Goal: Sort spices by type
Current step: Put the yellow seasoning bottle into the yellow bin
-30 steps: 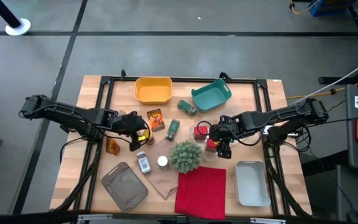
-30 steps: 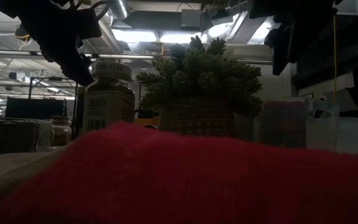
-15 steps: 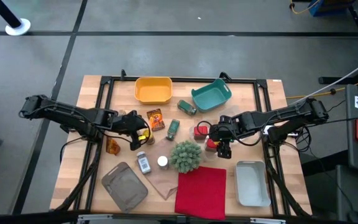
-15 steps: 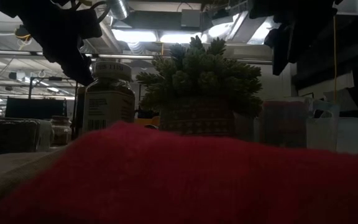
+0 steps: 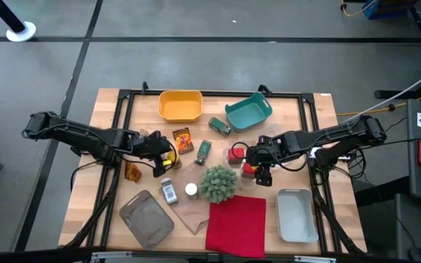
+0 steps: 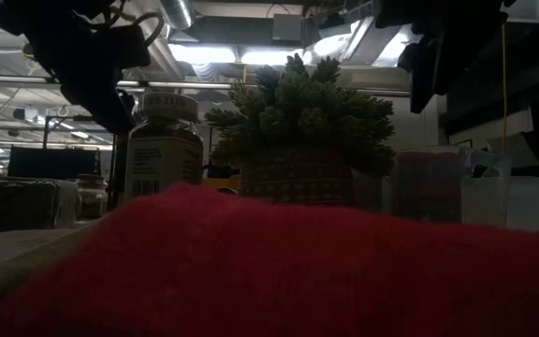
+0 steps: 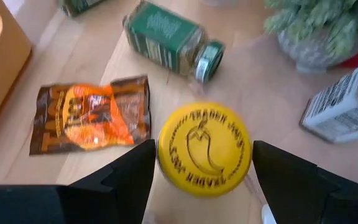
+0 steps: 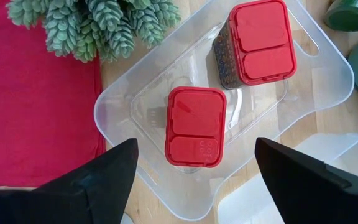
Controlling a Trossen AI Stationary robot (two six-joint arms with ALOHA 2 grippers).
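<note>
Hovering mid-left on the worktop (image 5: 108, 212), the open left end effector (image 7: 194, 163) is straddling a yellow-lidded jar (image 7: 204, 149) printed with a chili; the right end effector (image 8: 194, 165) is gaping over two red-lidded tins (image 8: 195, 126).

You're looking at a lab or workshop: exposed ceiling ducts (image 6: 181, 14), strip lights (image 6: 218, 53), grey concrete floor (image 5: 196, 44), loose cables (image 5: 357, 7).

We read "TRADER JOE'S" around a chili emblem on the yellow jar lid (image 7: 204, 149). Other labels remain illegible to us.
</note>
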